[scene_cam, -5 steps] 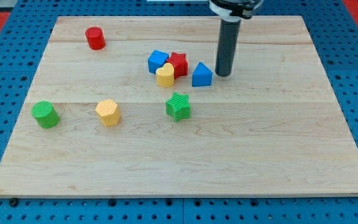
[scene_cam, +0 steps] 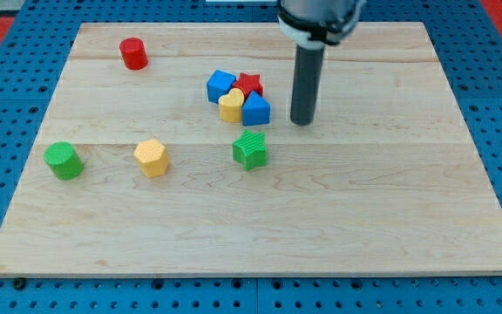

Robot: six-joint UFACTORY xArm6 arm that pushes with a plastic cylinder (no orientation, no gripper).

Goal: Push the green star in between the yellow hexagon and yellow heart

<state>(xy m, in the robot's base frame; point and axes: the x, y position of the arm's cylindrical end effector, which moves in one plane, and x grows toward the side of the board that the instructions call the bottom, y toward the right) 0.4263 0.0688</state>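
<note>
The green star [scene_cam: 250, 150] sits near the board's middle. The yellow hexagon [scene_cam: 151, 158] lies to its left. The yellow heart [scene_cam: 230, 106] is above the star, packed in a cluster with a blue block [scene_cam: 220, 85], a red star [scene_cam: 249, 85] and a blue triangular block [scene_cam: 256, 110]. My tip [scene_cam: 301, 121] rests on the board to the right of the blue triangular block, above and to the right of the green star, touching neither.
A red cylinder [scene_cam: 132, 53] stands at the top left. A green cylinder [scene_cam: 63, 161] stands at the left, beside the yellow hexagon. The wooden board [scene_cam: 390, 218] lies on a blue pegboard.
The blue triangular block has slid left against the yellow heart and red star. My tip has moved slightly left and toward the view's bottom.
</note>
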